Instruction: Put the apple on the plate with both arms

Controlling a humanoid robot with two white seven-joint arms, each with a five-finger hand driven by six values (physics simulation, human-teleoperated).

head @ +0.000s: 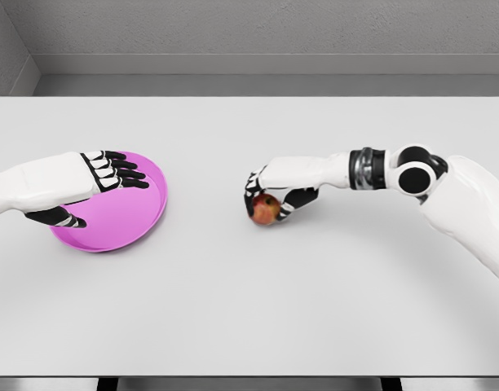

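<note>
- Pale grey worktop (249, 309) filling most of the head view, grey wall and floor strip behind.
- Pink plate (139, 213) lying flat on the left part of the worktop, round with a raised rim, partly covered by the left hand.
- Left hand (90, 183) reaching in from the picture's left, held over the plate; black-jointed fingers (123, 173) stretched out and loosely spread above the plate's middle, thumb angled down by the plate's near-left edge, grasping nothing.
- Cannot tell whether the left hand touches the plate or hangs just above it.
- Red-and-yellow apple (266, 209) near the middle of the worktop, well apart from the plate, to its right.
- Right hand (278, 191) coming in from the picture's right, arm bent at the elbow and stretched leftward, wrapped over the apple from above and behind.
- Right fingers (301, 199) curled round the apple's left side and thumb on its right, closed on the fruit.
- Apple low against the worktop; unclear whether resting on it or lifted slightly.
</note>
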